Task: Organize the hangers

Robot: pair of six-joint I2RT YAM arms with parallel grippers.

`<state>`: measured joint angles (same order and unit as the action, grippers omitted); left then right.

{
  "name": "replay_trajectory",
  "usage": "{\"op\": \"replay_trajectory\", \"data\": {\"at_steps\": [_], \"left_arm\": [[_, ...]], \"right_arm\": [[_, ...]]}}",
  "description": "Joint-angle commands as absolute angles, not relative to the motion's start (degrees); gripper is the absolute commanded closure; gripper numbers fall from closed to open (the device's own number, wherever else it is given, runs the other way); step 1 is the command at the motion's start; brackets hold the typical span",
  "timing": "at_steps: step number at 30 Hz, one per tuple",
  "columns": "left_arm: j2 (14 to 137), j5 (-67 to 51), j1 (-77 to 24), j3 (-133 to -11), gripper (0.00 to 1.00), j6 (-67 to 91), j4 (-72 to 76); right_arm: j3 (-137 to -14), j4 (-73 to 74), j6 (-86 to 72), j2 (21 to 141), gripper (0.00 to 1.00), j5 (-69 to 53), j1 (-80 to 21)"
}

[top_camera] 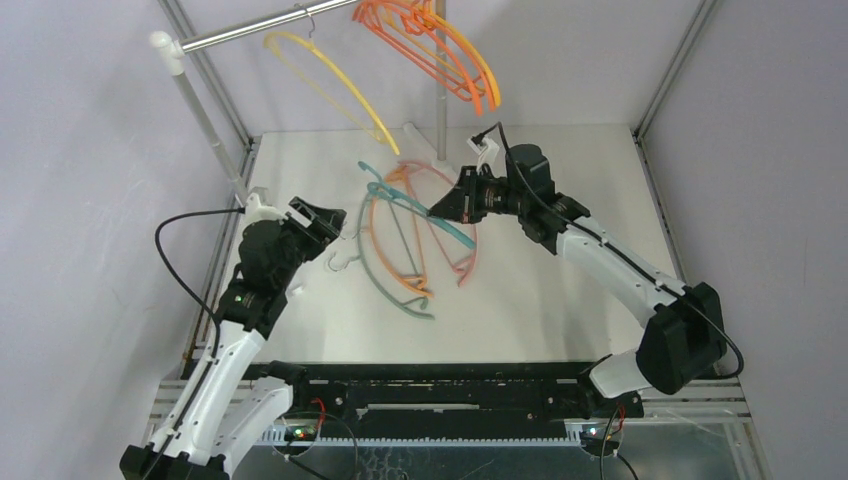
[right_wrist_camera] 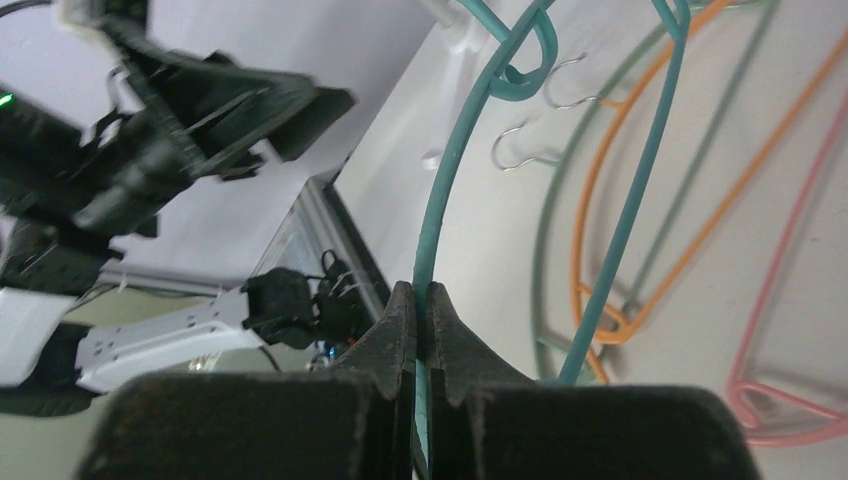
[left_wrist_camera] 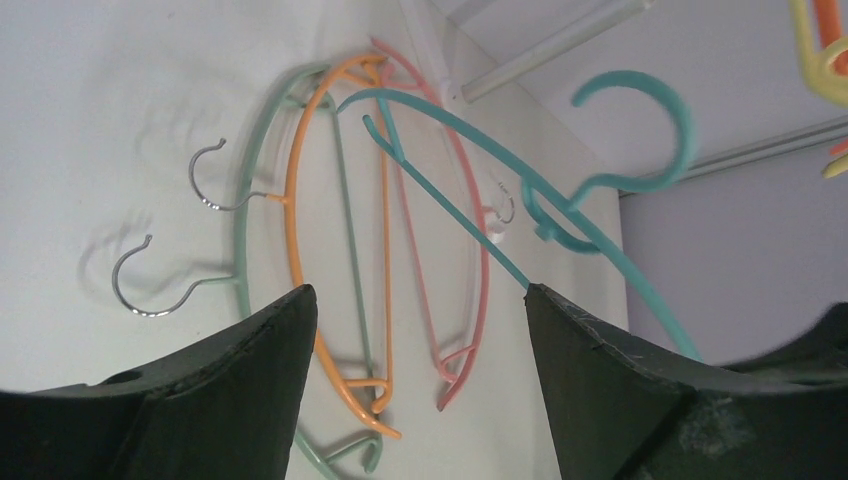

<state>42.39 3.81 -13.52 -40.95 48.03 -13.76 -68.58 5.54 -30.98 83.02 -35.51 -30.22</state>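
Note:
My right gripper is shut on the arc of a bright teal hanger and holds it tilted above the table. The teal hanger's hook points toward the left. Below it a pale green hanger, an orange hanger and a pink hanger lie overlapped on the white table. My left gripper is open and empty, just left of that pile. A yellow hanger and several orange hangers hang on the rail.
The silver rail runs across the back on a slanted white post and a thin upright post. The table is walled by a metal frame at both sides. The two metal hooks of the lying hangers point left.

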Motion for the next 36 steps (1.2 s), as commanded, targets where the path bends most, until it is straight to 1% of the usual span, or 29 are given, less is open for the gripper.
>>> {"op": "replay_trajectory", "data": {"at_steps": [1,7,10,21,25,29,36], "left_arm": [[43.3,2.5,-13.4,-39.2,0.2,48.8,-10.6],[42.5,3.0,-13.3,-39.5,0.19,47.9,-11.3],[42.6,2.9,-13.3,-39.9,0.19,47.8,-11.8],[44.0,2.8,-13.3,-41.7,0.2,47.3,-12.5],[44.6,2.5,-13.3,-41.8,0.19,47.4,-12.1],[45.3,2.1,-13.3,-42.4,0.2,47.1,-12.0],[45.6,2.0,-13.3,-43.6,0.2,46.2,-12.6]], "right_arm": [[-68.5,5.1,-31.5,77.7,1.0,-37.8,-30.6],[-68.4,11.6,-29.2,73.9,1.0,-37.4,-27.1],[-68.4,15.0,-26.3,71.6,1.0,-34.8,-26.3],[-69.8,18.2,-24.3,69.1,1.0,-31.3,-22.1],[-70.3,17.3,-24.5,68.5,1.0,-31.3,-21.4],[-73.8,13.6,-25.6,68.9,1.0,-29.0,-21.0],[-80.9,3.6,-32.4,74.6,1.0,-30.3,-20.8]]}}
